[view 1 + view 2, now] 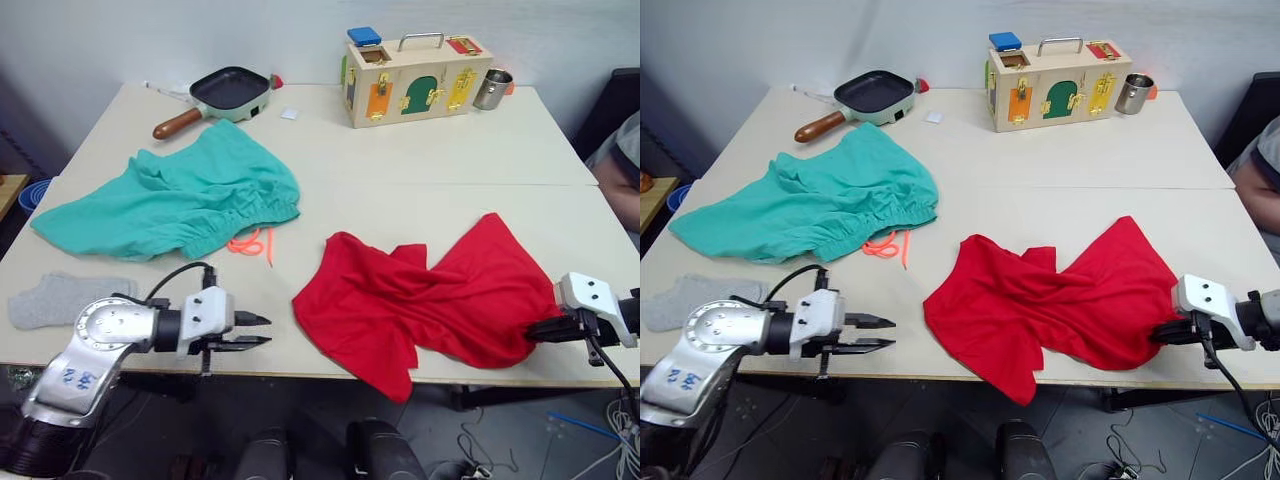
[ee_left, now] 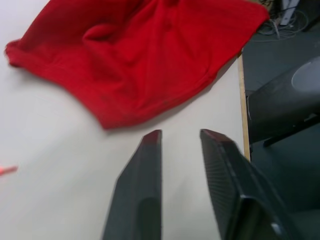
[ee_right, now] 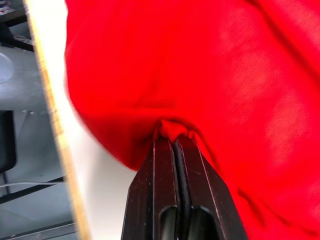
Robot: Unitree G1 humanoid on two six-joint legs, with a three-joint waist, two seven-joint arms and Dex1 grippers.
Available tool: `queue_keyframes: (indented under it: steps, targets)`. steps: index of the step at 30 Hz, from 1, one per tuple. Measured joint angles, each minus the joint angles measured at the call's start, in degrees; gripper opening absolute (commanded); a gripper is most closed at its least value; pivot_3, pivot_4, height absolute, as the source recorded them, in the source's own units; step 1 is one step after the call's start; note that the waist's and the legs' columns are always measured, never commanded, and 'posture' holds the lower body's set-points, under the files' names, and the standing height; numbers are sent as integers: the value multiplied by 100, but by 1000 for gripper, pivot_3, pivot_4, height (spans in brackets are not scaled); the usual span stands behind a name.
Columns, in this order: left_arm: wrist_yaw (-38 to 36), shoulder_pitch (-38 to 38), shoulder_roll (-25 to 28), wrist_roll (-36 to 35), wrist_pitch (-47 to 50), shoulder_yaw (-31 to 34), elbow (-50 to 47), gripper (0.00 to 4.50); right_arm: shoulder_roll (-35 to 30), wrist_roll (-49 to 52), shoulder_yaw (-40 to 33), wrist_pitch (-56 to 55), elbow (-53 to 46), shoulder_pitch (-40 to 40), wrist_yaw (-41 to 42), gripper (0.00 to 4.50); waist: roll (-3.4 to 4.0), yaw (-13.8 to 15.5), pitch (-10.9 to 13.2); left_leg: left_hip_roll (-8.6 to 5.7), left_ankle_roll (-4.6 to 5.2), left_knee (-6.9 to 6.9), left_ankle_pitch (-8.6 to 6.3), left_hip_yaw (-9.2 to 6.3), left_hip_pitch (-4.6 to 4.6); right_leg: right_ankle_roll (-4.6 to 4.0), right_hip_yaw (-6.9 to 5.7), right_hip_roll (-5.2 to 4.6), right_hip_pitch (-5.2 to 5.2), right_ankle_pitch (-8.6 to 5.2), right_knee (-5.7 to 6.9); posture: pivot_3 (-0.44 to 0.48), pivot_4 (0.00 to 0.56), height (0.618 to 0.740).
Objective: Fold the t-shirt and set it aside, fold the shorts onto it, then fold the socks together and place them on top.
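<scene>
A: How far along?

B: Barely started. Lower right, the right gripper (image 1: 535, 331) pinches the crumpled t-shirt (image 1: 430, 295); lower left, the left gripper (image 1: 258, 332) hangs apart, empty.

A: The rest?

B: Socks (image 1: 55, 298) at the left edge, shorts (image 1: 170, 205) above, both unfolded.

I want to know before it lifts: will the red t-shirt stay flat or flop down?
Probably flop. The t-shirt lies crumpled in soft folds, and the right gripper pinches only one edge, so the rest would likely hang and drag. It looks thin, so probably light.
</scene>
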Motion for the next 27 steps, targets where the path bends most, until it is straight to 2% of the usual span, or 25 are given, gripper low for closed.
queue_keyframes:
  steps: [3, 9, 14, 21, 27]
  targets:
    - [67, -306, -394, 253, -173, -471, 21, 3078, 0, -5, -67, 8, 9, 34, 10, 0, 0, 15, 0, -3, 6, 15, -3, 1, -10, 10, 0, -1, 2, 6, -7, 0, 150, 740]
    - [84, -951, -1077, 626, -340, -1213, 471, 3078, -6, 43, -341, 139, -158, 482, 11, 0, -4, 9, 2, -3, 22, 26, -6, 2, -7, 16, 2, 2, 7, 8, 6, 0, 150, 740]
    - [7, -1357, -1433, 1096, -722, -1814, 1029, 3078, -72, 168, -728, 369, -519, 1107, 19, 0, -2, -8, 1, -3, 21, 21, -1, 5, 4, 17, 7, 5, 11, 9, 13, 0, 150, 740]
    - [-475, -1661, -1706, 1190, -880, -2311, 1370, 3078, -171, 285, -1179, 657, -905, 1625, 17, 0, -3, 5, 2, -1, 19, 25, 0, 5, 4, 18, 8, 6, 11, 10, 13, 0, 150, 740]
    - [-373, -1847, -2174, 1489, -932, -2652, 1619, 3078, -170, 344, -1505, 817, -1230, 2050, -9, 0, -6, 35, 3, -2, 20, 27, 0, 4, 1, 20, 8, 7, 12, 11, 12, 0, 150, 740]
